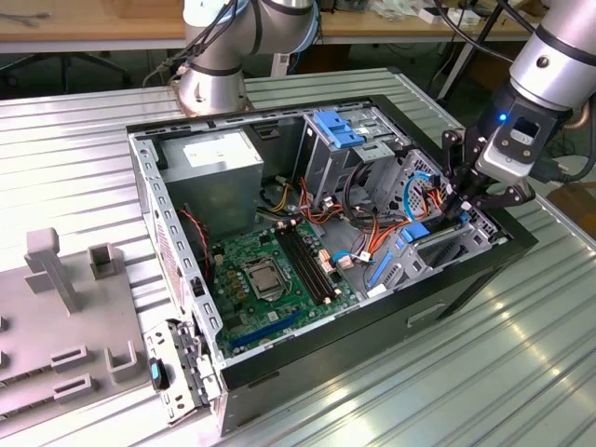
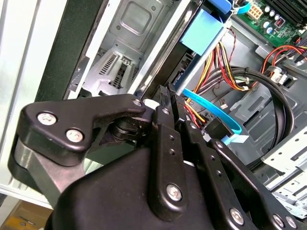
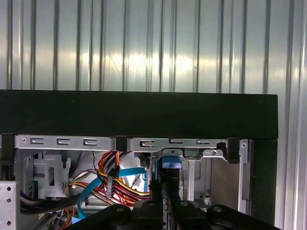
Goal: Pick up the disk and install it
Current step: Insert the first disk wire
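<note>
Exterior view gets the whole open computer case (image 1: pixel 372 326) on the ribbed table (image 1: pixel 521 354), motherboard (image 1: pixel 270 270) included. The gripper (image 1: pixel 458 207) is at right of centre, down in the drive bay. First wrist view, low centre: fingers (image 3: pixel 152 208) squeezed onto the disk (image 3: pixel 171 165), seen edge-on beside the cables (image 3: pixel 115 177). Most of the disk is hidden.

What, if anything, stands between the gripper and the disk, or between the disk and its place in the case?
Nothing visible separates them: the gripper grips the disk on edge just inside the case wall. Orange, yellow and blue cables hang close beside the disk. Whether they cross its way down cannot be told.
</note>
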Controlling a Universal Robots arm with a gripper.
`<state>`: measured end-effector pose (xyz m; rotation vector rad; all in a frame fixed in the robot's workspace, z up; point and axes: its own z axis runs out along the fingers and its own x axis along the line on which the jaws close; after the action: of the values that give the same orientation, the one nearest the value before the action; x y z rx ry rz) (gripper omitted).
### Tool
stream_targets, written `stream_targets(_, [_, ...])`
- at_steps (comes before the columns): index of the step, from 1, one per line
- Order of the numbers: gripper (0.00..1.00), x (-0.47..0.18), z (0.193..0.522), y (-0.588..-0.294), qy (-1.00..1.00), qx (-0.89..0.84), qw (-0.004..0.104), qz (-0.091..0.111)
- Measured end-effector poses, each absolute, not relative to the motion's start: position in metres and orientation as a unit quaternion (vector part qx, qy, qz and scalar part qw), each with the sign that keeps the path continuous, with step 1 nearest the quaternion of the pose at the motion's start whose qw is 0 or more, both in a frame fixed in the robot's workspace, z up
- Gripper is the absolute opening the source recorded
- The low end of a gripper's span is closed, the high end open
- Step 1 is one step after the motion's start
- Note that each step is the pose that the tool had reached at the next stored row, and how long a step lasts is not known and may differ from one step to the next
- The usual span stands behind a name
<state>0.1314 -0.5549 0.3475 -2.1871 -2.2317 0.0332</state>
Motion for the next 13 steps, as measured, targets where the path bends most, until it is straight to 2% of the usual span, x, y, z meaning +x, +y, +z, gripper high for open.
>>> stream_targets(13, [0.16,0.1316,0.3475,-0.5536,-0.708,-0.706,0.004,0.006])
